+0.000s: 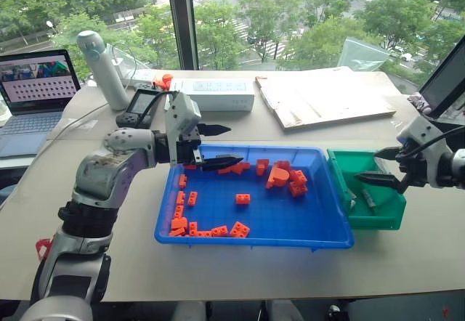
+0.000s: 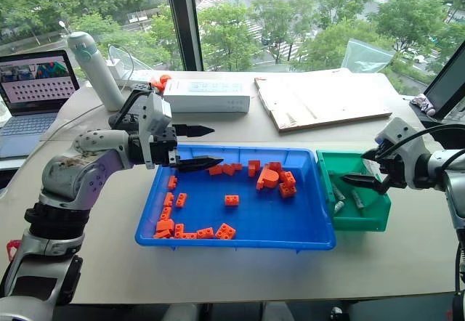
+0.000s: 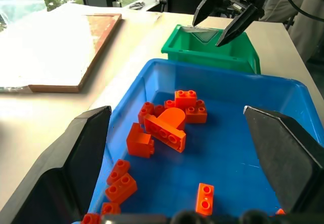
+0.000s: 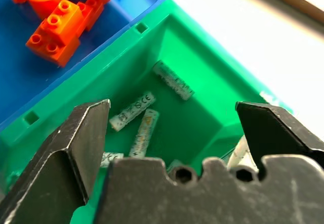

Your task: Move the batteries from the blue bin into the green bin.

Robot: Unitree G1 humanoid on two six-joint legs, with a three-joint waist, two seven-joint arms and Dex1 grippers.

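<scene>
On the table: blue bin (image 1: 218, 235) left, green bin (image 1: 378, 223) touching its right side.
Left gripper (image 1: 216, 147) hovers over the blue bin's far-left corner, fingers apart, empty. Blue bin holds orange bricks (image 1: 283, 176) scattered along the left wall, near edge and far middle. Batteries (image 4: 132, 111) lie on the green bin's floor: thin silver-grey cylinders with printed labels, at loose angles. Right gripper (image 1: 383, 167) hangs above the green bin, fingers spread wide, holding nothing.
</scene>
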